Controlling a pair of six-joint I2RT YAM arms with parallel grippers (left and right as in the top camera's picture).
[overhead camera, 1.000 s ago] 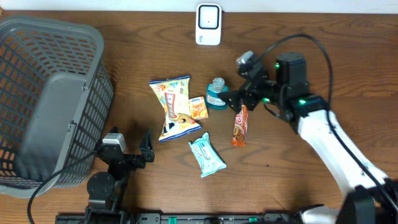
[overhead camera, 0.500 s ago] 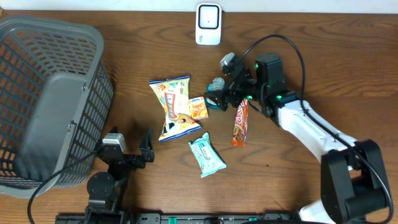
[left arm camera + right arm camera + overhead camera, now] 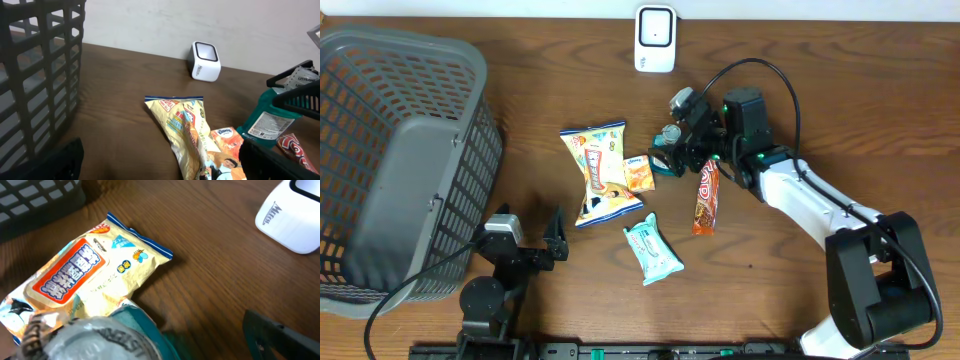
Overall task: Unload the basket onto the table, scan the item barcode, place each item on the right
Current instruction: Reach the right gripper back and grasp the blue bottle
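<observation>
One teal bottle [image 3: 267,117] stands upright mid-surface [image 3: 800,80], between a chip bag [image 3: 597,172] and a snack bar [image 3: 706,198], with the scanner [image 3: 655,39] near behind it. The right pincer [image 3: 672,150] is spread wide around the bottle; whether a finger touches it I cannot tell. The left pincer [image 3: 556,240], also spread wide, holds nothing, near the basket [image 3: 400,160].

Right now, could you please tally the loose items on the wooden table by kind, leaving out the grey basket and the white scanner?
Snack packets: 2 (yellow crisp bag, orange-red bar wrapper)
Tissue or wipe packs: 2 (small orange tissue packet, pale green soft pack)
Bottles: 1 (teal plastic bottle)
Total: 5
</observation>
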